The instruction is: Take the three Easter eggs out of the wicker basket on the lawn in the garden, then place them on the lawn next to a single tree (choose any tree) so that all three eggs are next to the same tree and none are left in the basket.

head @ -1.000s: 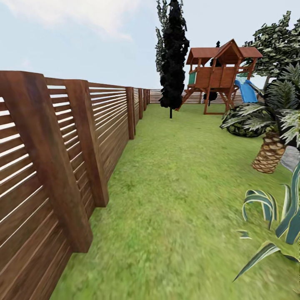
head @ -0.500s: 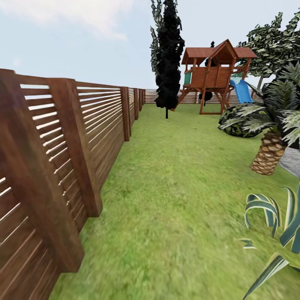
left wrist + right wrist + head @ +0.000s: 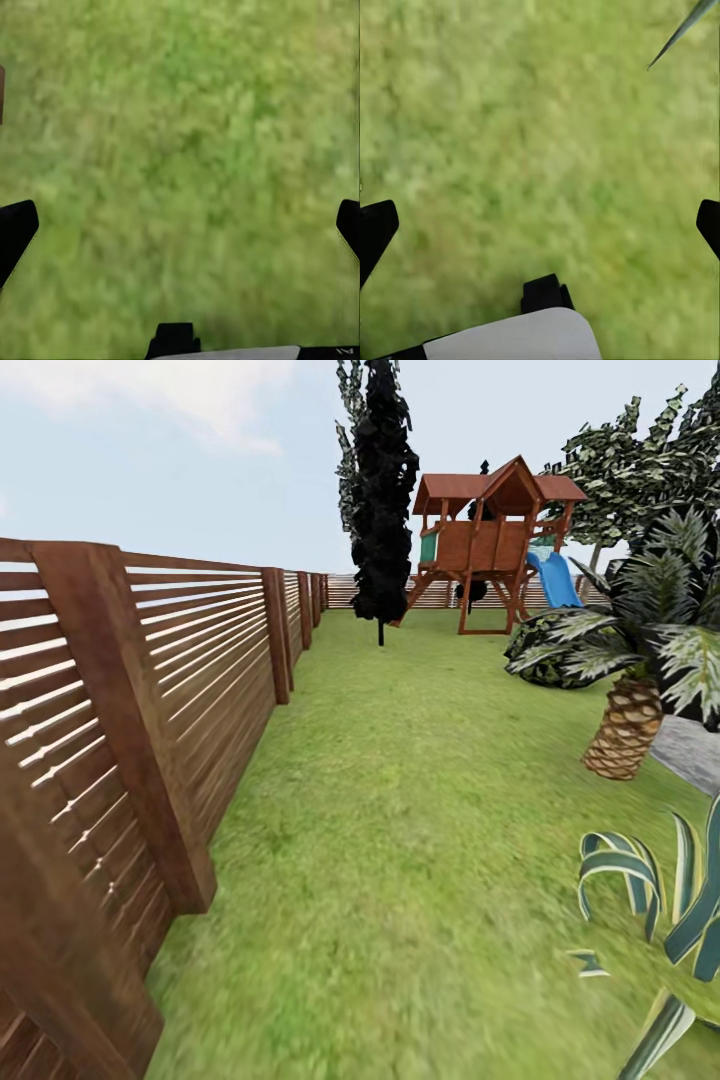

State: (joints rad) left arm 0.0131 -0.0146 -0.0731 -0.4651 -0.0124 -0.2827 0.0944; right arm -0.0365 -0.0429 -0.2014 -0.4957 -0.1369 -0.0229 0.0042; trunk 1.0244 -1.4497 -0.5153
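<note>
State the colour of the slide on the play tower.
The slide is blue, seen best in the head view, on the brown wooden play tower.

I'm in a home back garden: lawn (image 3: 420, 840), slatted wooden fence (image 3: 150, 690), kids' wooden playhouse (image 3: 490, 545) with blue slide (image 3: 548, 580), palm (image 3: 640, 680).

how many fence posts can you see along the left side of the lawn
About 6 on the wooden fence: one cut off at the near corner, one close by, one midway, and roughly three bunched at the far end. Those far ones overlap, so some may be hidden.
</note>
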